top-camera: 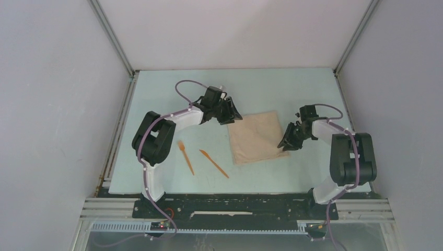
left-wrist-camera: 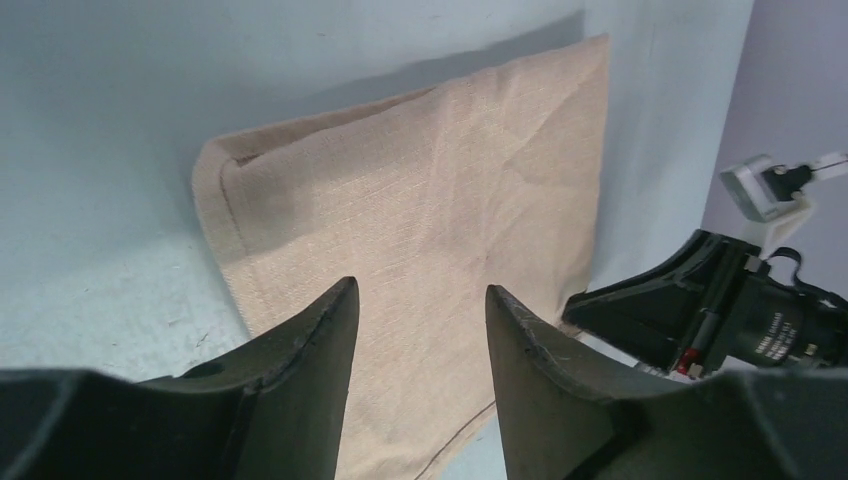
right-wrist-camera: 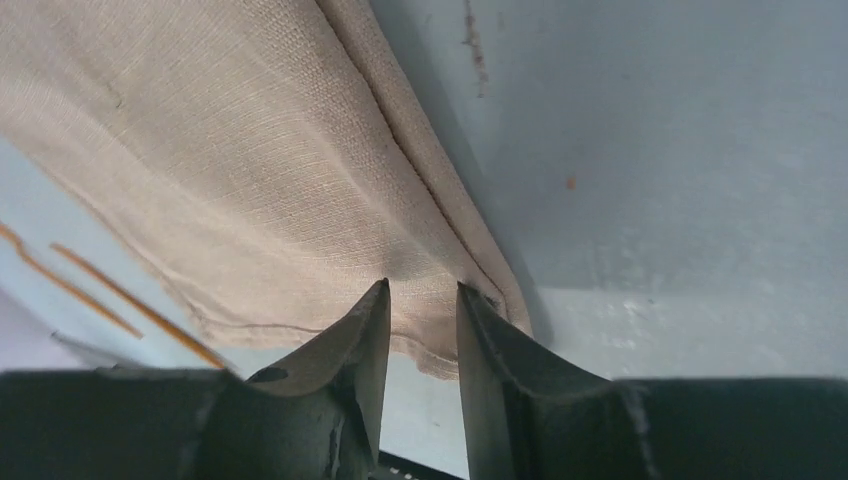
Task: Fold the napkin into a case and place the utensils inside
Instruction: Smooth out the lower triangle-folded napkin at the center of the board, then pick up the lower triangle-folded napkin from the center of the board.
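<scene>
Napkin [top-camera: 256,138] lies between left gripper [top-camera: 233,116] and right gripper [top-camera: 284,145], at opposite corners.

I see a pale blue table [top-camera: 156,178]. A tan napkin [top-camera: 256,137] lies flat on it. To the left of the cloth lie an orange fork [top-camera: 186,157] and an orange knife [top-camera: 213,163], side by side, not touching it.

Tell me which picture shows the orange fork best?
The top view: the whole fork lies on the table, tines visible. The right wrist view catches only blurred orange streaks; the left wrist view shows none.
</scene>
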{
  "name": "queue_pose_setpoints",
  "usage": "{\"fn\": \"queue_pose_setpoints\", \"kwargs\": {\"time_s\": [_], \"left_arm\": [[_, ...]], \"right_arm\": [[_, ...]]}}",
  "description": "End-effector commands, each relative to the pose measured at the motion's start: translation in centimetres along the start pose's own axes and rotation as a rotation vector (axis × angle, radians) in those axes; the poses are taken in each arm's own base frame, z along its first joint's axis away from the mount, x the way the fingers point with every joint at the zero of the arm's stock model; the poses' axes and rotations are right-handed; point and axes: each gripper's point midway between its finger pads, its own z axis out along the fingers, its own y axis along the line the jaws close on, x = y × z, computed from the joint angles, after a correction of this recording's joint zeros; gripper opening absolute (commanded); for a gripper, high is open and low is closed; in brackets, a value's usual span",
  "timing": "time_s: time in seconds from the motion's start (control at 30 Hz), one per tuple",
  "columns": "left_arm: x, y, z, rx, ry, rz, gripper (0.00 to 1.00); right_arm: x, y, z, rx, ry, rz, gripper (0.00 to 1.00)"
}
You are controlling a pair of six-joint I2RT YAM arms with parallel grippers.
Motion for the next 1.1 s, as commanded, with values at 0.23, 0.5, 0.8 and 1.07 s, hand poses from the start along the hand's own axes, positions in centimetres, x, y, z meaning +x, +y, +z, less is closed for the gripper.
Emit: {"fn": "queue_pose_setpoints", "kwargs": {"time_s": [0.23, 0.5, 0.8, 1.07], "left_arm": [[-1.8, -1.3, -0.7, 0.028, -0.029, 0.053, 0.53], [-2.3, 3.1, 1.9, -0.083, -0.022, -0.024, 0.44], [-2.2, 5.4, 2.4, -0.175, 0.036, -0.08, 0.39], [-4.3, -4.4, -7.6, 0.079, -0.092, 0.038, 0.59]], "right_arm": [[-5.9, 9.2, -5.2, -0.28, -0.205, -0.151, 0.52], [-13.9, 12.3, -0.3, -0.498, -0.15, -0.053, 0.46], [-16.4, 8.1, 1.2, -0.374, -0.138, -0.01, 0.43], [-12.5, 9.7, -6.6, 0.068, -0.215, -0.287, 0.66]]}}
